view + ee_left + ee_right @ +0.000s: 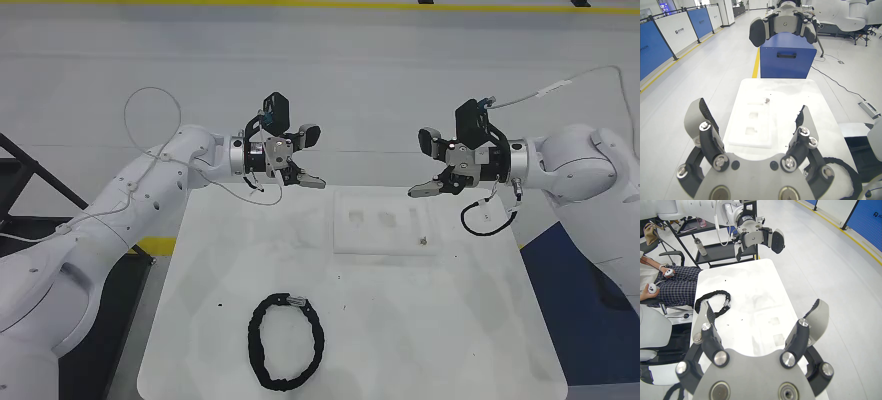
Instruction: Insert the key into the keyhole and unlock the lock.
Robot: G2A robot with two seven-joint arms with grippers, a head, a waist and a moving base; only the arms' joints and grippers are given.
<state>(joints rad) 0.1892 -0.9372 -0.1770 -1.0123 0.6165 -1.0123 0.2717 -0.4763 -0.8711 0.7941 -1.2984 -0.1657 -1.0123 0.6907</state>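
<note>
Both arms are hovering above the far edge of the white rectangular bench (450,330), in the upper half of the top view, facing each other across it. The left hand (312,157) is sitting at upper left of centre and the right hand (424,163) at upper right of centre. Each is hanging released, fingers spread wide and gripping nothing. The small metal key (424,240) is lying on the right-hand end of the flat white foam tray (360,235), which is resting on the bench between the two hands. In the top view the key is showing directly below the right hand and well apart from the left one, so the right arm is looking like the nearer one for the pick: a drop down and slightly toward the bottom of the frame. The key is too small here for its long axis to be read with confidence; in the left wrist view it is appearing as a short tilted sliver just past the tray's cut-out pockets. The black fabric-sleeved chain lock (258,340) is lying closed in a loop at lower centre-left of the top view, well apart from the tray. Its silver lock barrel (288,299) is sitting at the top of the loop and running roughly left to right across the frame. The loop is lying more to the left arm's side, so that hand is seeming the better placed to steady it while the key is being brought over. No step of the task is looking begun.
</note>
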